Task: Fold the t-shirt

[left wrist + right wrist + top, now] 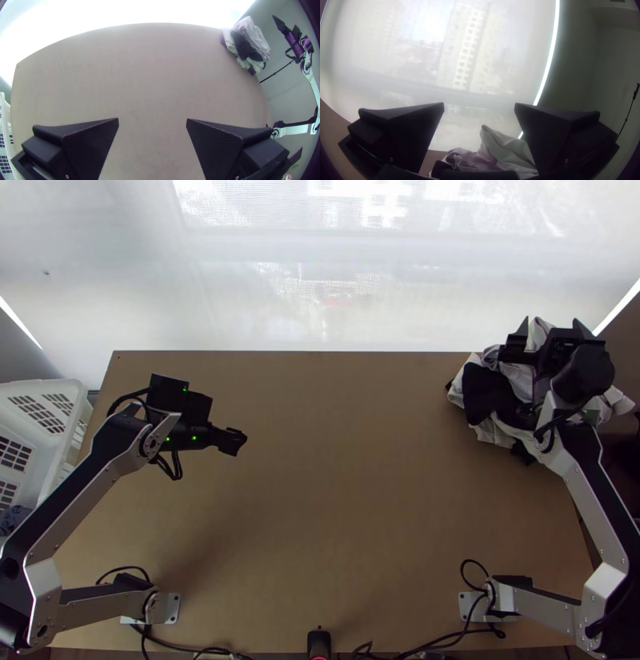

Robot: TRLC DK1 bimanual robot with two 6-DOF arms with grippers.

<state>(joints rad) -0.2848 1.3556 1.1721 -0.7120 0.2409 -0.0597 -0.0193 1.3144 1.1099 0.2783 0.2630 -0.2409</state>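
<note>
My left gripper [230, 441] is over the left part of the table, far from the cloth. In the left wrist view the left gripper [152, 121] stands open well above bare tabletop. At the table's far right corner lies a bunched pile of white and black clothes [490, 394]; which piece is the t-shirt I cannot tell. My right gripper [552, 328] is above that pile, partly covering it. In the right wrist view the right gripper [479, 106] is open, with white cloth [506, 146] low between and beyond its fingers.
The light wooden table [344, 484] stretches between the arms. A white plastic basket [36, 420] stands at its left edge. Cables [456, 638] run along the near edge, beside a small black device [319, 644]. A pale screened window [320, 284] lies behind the far edge.
</note>
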